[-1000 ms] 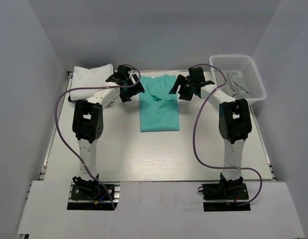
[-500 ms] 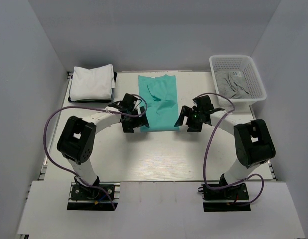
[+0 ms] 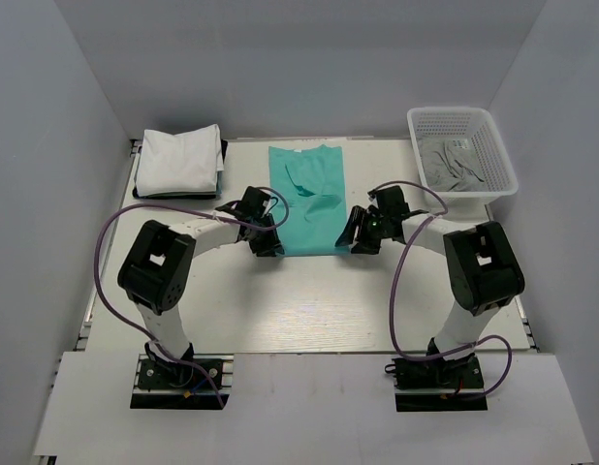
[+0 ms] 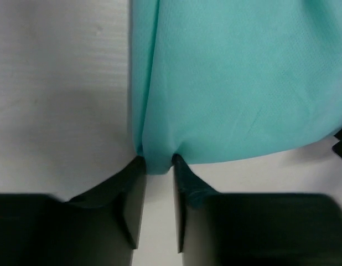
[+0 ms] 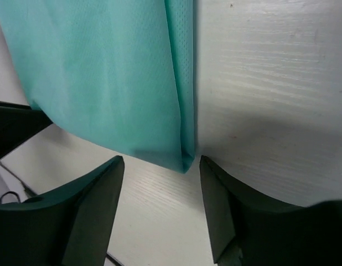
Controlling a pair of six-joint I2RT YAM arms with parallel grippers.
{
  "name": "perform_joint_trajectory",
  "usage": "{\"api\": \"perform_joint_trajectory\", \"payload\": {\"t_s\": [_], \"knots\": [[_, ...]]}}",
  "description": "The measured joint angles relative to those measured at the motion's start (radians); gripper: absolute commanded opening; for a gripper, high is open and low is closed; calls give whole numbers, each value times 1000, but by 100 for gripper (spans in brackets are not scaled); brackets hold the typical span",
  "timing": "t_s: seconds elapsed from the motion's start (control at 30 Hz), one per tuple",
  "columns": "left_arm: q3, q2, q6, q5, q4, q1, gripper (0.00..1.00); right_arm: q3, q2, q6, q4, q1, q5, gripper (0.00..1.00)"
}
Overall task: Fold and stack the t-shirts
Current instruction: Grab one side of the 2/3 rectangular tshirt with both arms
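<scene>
1. Your teal t-shirt lies flat on the bench. It is folded into a long strip that runs from the far edge toward you, midway between the two arms.
2. Your left pincer is at the strip's near-left corner. Its fingers stand close together and pinch the tip of that corner between them.
3. Your right pincer is at the near-right corner. Its fingers are spread wide, one on either side of the corner, and neither touches the cloth.
4. Both pincers sit low over the bench, angled in toward the strip's near hem from opposite sides.
5. Your white t-shirts rest as a folded stack at the far-left corner, well apart from the teal one.
6. A white basket stands at the far-right corner with crumpled pale cloth inside it.
</scene>
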Motion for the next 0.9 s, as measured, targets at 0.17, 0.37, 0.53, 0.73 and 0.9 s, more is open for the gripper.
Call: {"api": "perform_joint_trajectory", "payload": {"t_s": [0.17, 0.37, 0.53, 0.73, 0.9], "knots": [[-2, 19, -3, 13, 36, 0, 24, 12, 39, 14, 13, 6, -22, 35], [26, 47, -5, 27, 46, -1, 0, 29, 69, 5, -8, 17, -19, 0], [15, 36, -2, 20, 51, -1, 0, 27, 50, -12, -35, 25, -11, 0], [-149, -162, 6, 9, -27, -29, 0, -45, -116, -66, -113, 47, -48, 0], [-240, -398, 8, 65, -151, -103, 0, -151, -305, -136, -243, 85, -120, 0]]}}
